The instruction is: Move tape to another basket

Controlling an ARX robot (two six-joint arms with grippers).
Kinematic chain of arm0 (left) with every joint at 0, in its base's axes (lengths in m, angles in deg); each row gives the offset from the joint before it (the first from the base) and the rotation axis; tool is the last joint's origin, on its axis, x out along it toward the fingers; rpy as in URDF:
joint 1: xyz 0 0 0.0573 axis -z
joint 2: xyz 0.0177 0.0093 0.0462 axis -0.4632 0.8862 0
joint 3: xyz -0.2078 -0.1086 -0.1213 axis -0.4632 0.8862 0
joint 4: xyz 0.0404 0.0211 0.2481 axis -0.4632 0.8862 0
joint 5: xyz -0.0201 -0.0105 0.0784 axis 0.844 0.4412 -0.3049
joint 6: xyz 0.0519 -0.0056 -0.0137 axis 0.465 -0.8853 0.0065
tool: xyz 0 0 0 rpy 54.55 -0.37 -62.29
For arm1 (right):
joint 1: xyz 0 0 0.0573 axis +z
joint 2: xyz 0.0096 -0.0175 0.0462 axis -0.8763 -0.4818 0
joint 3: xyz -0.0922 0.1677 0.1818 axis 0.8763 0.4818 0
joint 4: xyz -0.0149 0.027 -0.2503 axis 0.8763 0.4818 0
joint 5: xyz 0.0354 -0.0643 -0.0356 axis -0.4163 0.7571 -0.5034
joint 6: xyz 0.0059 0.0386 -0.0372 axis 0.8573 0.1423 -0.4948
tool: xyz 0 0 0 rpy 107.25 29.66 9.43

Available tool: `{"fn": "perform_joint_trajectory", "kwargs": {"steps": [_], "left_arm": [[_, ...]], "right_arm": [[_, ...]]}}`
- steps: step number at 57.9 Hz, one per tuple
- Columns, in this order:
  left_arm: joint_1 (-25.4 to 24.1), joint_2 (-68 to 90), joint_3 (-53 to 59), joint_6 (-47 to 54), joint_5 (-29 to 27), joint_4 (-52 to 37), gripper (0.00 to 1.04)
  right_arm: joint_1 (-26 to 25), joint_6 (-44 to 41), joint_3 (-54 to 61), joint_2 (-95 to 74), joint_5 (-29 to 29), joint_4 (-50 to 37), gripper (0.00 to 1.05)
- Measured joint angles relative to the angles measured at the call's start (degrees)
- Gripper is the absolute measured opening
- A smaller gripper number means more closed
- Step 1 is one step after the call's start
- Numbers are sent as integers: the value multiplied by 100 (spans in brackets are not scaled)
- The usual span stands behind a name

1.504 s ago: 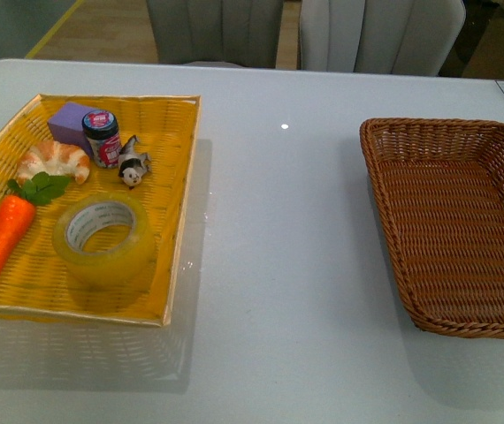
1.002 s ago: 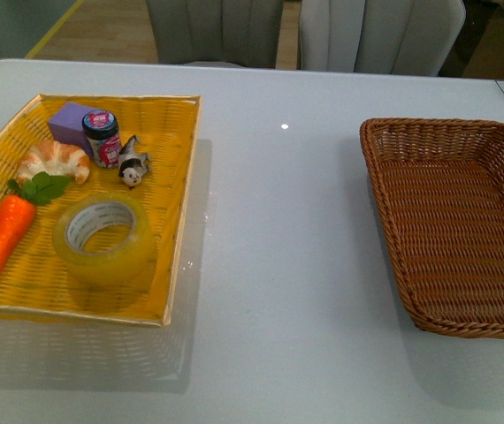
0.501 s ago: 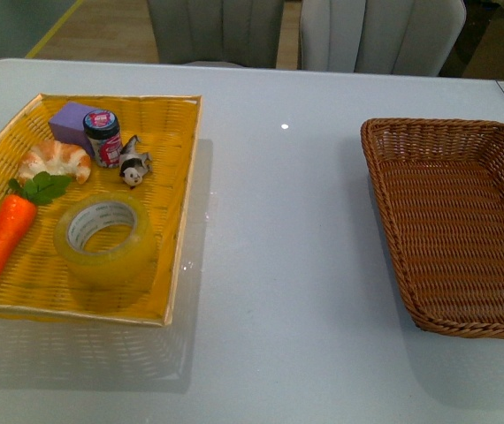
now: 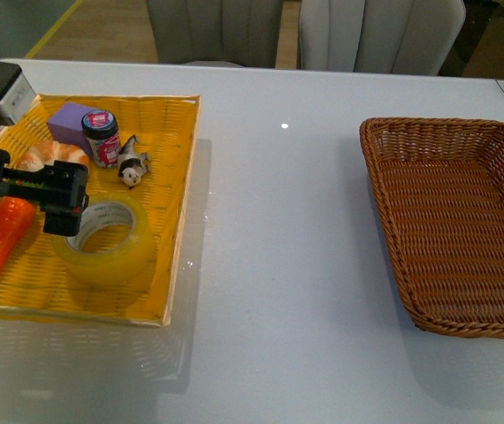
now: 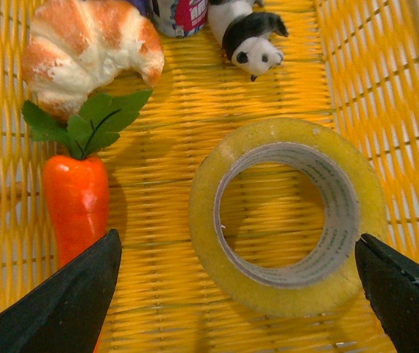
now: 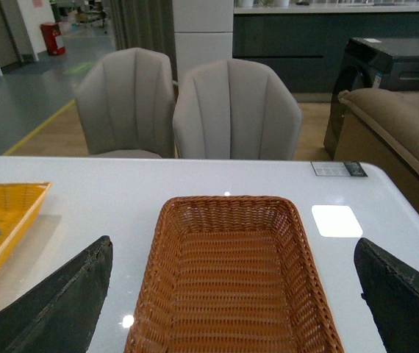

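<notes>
The tape [image 4: 110,243], a wide yellowish roll with a white core printed in green, lies flat in the yellow tray [image 4: 177,221] at the left. My left gripper [image 4: 53,199] is open and hovers over the tray, just left of and above the roll. In the left wrist view the tape [image 5: 287,257] lies between the two black fingertips [image 5: 70,301] of my left gripper [image 5: 239,294], which do not touch it. The dark brown wicker basket [image 4: 385,168] stands empty at the right. In the right wrist view the basket [image 6: 231,279] lies ahead of my open right gripper [image 6: 231,309].
The tray also holds an orange toy carrot [image 4: 0,243], a croissant [image 4: 35,159], a purple block [image 4: 68,119], a small jar [image 4: 103,139] and a panda figure [image 4: 133,168]. Two grey chairs [image 4: 305,31] stand behind the white table [image 4: 278,265].
My left arm has come into the front view and now hovers over the yellow tray beside the tape. The tape and both containers have not moved.
</notes>
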Motion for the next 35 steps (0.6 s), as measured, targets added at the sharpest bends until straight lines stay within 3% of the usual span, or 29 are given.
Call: {"fn": "perform_joint_trajectory", "kwargs": {"steps": [35], "left_arm": [[-85,1582,-1182,-627,-413,354,96]], "right_arm": [[0,0,-2,0,0,0,96]]}}
